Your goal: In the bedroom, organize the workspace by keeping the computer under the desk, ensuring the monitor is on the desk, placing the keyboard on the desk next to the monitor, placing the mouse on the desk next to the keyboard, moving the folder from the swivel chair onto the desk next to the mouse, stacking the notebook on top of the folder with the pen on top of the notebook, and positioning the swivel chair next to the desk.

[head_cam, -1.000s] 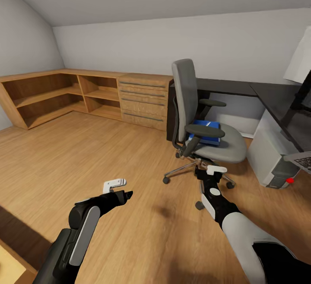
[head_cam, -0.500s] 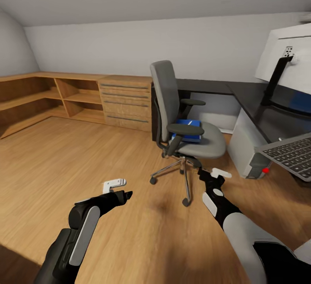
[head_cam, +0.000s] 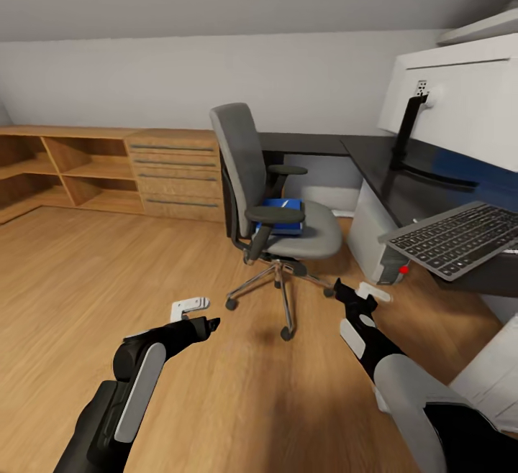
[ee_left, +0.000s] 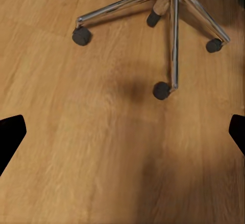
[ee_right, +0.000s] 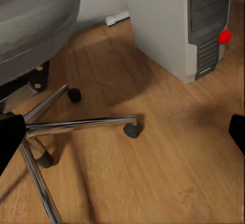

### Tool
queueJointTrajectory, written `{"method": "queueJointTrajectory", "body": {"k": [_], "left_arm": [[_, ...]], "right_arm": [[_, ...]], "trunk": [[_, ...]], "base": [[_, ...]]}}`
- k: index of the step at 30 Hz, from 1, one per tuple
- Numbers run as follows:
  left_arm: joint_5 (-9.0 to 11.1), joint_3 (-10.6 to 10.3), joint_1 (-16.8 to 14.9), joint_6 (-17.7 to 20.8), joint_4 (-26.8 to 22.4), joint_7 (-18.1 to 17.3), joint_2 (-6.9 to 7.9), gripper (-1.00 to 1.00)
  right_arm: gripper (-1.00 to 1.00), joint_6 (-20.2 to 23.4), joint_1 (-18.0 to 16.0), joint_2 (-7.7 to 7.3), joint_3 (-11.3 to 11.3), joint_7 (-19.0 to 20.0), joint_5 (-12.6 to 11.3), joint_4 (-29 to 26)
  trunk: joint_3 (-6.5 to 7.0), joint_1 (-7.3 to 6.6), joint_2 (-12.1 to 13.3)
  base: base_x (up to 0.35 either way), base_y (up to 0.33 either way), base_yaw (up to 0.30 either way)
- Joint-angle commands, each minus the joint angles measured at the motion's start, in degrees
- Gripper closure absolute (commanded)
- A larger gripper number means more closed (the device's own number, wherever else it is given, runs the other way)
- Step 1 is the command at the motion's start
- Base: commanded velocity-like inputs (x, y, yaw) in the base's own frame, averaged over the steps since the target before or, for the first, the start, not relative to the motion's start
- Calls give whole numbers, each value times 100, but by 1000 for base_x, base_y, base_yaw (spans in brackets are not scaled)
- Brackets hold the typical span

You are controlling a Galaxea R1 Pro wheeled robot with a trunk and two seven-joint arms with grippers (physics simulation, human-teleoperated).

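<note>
The blue folder lies flat on the seat of the grey swivel chair with chrome legs and black castors, between its 2 black armrests. The chair stands on the wooden plank floor, just beside the front edge of the dark desk. Under the desk, near its inner corner, sits the white computer tower with a red button. On the desk the white monitor on a black arm stands toward the back edge, and the grey keyboard with dark keys lies tilted at the front edge, overhanging it. Low wooden shelves and drawers line the far wall.

The left gripper and right gripper both hover above the floor near the chair's castors, fingers spread apart, holding nothing.
</note>
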Motion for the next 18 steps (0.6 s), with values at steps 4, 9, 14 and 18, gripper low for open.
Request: {"method": "queueJointTrajectory", "body": {"k": [4, 9, 14, 18], "left_arm": [[61, 1, -2, 15, -9, 56, 0, -100], [59, 2, -2, 7, 0, 60, 0, -100], [56, 2, -2, -3, 6, 57, 0, -100], [53, 3, -2, -7, 8, 57, 0, -100]], "right_arm": [[-100, -19, -5, -6, -21, 7, -92, 0], [-100, -16, -5, 7, -21, 6, -123, 2], [-100, -16, -5, 35, -16, 6, -133, 6], [-100, -16, -5, 45, -13, 6, -136, 10]], "trunk": [[-1, -1, -2], [1, -1, -2], [1, -1, -2], [1, -1, -2]], "base": [[0, 0, -275], [0, 0, -252], [0, 0, -88], [0, 0, -22]]}}
